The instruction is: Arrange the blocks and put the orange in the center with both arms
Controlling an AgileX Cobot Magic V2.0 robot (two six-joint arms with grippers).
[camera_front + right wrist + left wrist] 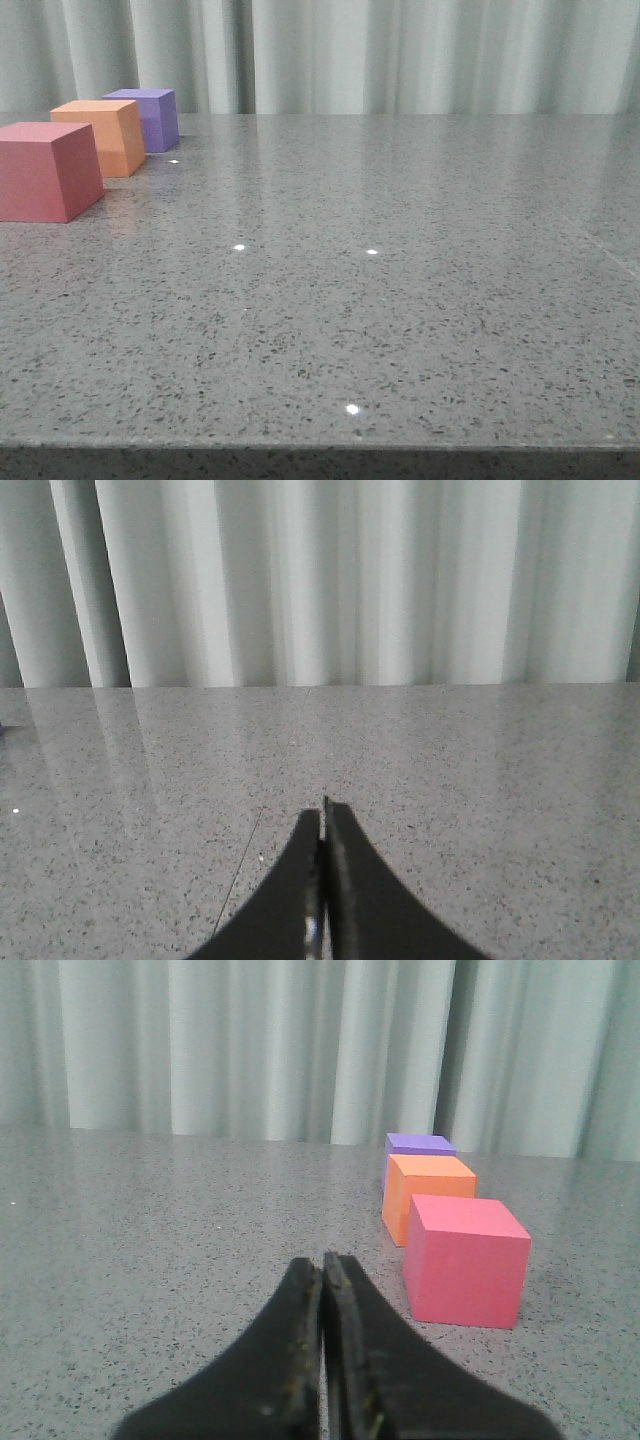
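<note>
Three cubes stand in a row at the far left of the table in the front view: a red-pink cube (45, 170) nearest, the orange cube (105, 136) in the middle, a purple cube (147, 118) farthest. The left wrist view shows the same row: red-pink (465, 1260), orange (425, 1195), purple (418, 1146). My left gripper (322, 1260) is shut and empty, low over the table, apart from the red-pink cube. My right gripper (324, 812) is shut and empty over bare table. Neither gripper shows in the front view.
The speckled grey stone table (380, 300) has its front edge near the bottom of the front view. A pale curtain (400, 50) hangs behind the table. A thin seam line (240, 870) runs across the tabletop beside the right gripper.
</note>
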